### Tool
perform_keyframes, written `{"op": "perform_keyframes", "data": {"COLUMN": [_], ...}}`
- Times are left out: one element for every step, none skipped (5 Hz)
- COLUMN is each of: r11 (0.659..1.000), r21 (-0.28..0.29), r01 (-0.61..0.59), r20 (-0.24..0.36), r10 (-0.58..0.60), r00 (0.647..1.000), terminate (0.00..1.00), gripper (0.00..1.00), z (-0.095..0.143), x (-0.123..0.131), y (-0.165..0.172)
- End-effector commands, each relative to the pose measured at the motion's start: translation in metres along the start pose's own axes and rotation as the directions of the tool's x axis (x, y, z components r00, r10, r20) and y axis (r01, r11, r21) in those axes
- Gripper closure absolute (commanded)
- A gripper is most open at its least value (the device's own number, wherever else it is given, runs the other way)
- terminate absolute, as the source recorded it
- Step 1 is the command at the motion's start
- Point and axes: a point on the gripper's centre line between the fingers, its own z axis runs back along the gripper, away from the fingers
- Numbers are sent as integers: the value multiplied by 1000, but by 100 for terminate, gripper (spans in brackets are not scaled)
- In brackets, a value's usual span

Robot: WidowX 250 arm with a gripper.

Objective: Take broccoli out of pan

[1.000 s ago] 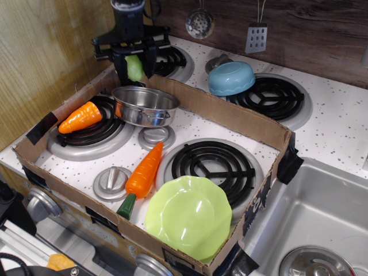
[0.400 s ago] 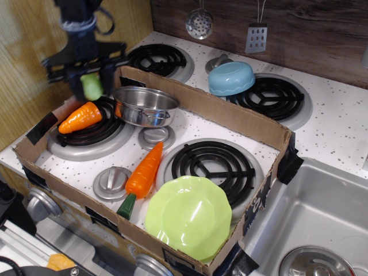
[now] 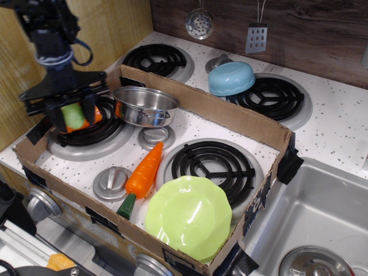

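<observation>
Observation.image shows your gripper [image 3: 72, 116] clamped on the broccoli [image 3: 73, 115], with the pan [image 3: 145, 105] to its right; lower and release next.

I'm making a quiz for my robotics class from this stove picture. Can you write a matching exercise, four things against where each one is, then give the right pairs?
Things:
1. broccoli
2. pan
3. light-blue bowl
4. lime-green plate

Places:
A. upside down on the back right burner, outside the cardboard box
B. near corner of the box, beside the sink
C. between the gripper fingers, over the left front burner
D. against the box's back wall, nothing visible inside

Pairs: 1-C, 2-D, 3-A, 4-B
</observation>
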Motion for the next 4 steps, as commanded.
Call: {"op": "perform_keyframes", "data": {"r11": [997,995,993,995], "r21": [-9,-44,-74,-86], "r01": [-70,-92,-96,-50], "r20": [43,22,36,-15], "r10": [71,93,99,49], "r00": [997,995,994,999], "terminate": [0,0,0,0], "gripper": [100,100,0,0], "z": [9,-6,-15,-21], "x": [-26,-40,-46,-37], "y": [20,22,23,23]}}
